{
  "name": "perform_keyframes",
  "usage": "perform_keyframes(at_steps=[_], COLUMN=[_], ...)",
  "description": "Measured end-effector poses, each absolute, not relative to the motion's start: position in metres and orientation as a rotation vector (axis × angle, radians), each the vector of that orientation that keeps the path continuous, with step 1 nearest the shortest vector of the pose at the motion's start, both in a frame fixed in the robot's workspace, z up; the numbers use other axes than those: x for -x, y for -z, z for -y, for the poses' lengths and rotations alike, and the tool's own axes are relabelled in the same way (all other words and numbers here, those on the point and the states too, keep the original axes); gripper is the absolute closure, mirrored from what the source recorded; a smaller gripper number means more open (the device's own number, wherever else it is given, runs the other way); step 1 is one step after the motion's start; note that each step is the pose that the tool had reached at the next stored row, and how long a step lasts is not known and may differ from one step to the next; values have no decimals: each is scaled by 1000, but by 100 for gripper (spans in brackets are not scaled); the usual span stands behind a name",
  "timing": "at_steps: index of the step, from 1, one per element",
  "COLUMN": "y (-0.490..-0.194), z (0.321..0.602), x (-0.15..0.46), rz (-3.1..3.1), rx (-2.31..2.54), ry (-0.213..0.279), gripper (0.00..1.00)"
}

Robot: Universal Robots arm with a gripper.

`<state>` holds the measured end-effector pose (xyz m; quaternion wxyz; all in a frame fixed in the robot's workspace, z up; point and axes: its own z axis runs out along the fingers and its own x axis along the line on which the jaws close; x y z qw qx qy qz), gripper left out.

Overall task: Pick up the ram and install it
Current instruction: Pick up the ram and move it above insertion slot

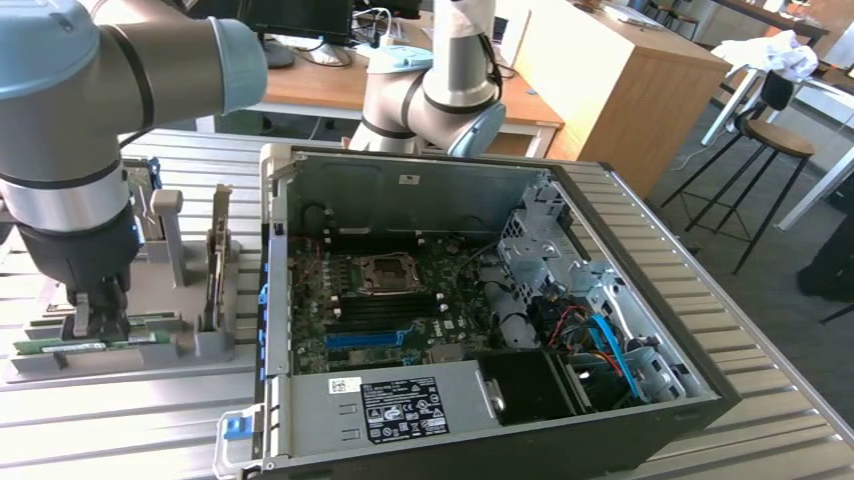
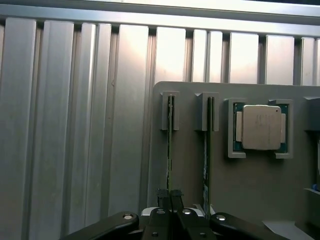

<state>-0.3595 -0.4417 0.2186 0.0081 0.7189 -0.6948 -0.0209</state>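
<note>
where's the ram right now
The ram stands on edge in the grey holder, to the exterior view's left of the case, in the slot farther from the processor, with the gripper shut on it.

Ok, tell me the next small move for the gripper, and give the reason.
Probably lift straight up, away from the holder. The gripper looks shut on the ram, which stands on edge in the holder's slot beside a second stick; a straight pull should clear the slot without bending either.

The exterior view looks down aslant from high — wide, well back. The wrist view faces straight down past the pincer (image 2: 170, 197), close above the grey holder (image 2: 260, 185) both share.
</note>
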Motion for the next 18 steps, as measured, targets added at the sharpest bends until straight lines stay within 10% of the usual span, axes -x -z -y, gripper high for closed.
perform_keyframes(at_steps=[18], y=[-261], z=[442], x=[359], rz=[2172], rx=[-2247], ry=[65], gripper=[89])
